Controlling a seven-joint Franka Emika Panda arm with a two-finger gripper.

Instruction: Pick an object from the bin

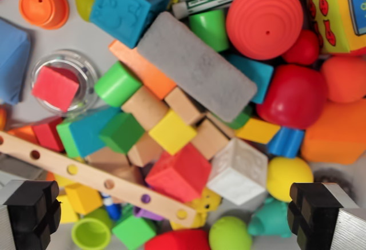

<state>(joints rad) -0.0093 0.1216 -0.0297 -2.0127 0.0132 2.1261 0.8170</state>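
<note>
Wrist view, looking straight down into the bin (23, 112), whose pale grey floor shows at the view's left. The gripper (174, 218) hangs above the heap with its two black fingers (31, 213) wide apart at the lower corners of the view, holding nothing.

The toys lie in a dense pile. A grey slab (197, 67) rests tilted across the middle, overlapping an orange bar (143, 67) and a tan cube (184, 106). Just below these sit a yellow cube (172, 131), a green cube (121, 132), a red cube (180, 173) and a white cube (237, 171), all touching. A wooden strip (91, 175) with a row of holes runs from the view's left edge down toward the gap between the fingers.

At the top, a blue embossed block (128, 1) lies beside a red ridged dome (264, 20); a dark red rounded piece (291, 95) sits below the dome. A green cylinder (117, 84) leans by the orange bar.

Apart from the pile, on bare floor at the view's left, a clear dish (83, 67) holds a red square (55, 87), and an orange cup (44, 7) stands near the top-left corner. A yellow ball (289, 177) and a green ball (230, 234) lie near the lower edge; the blurred teal shape (269, 218) between them may be a small figure.
</note>
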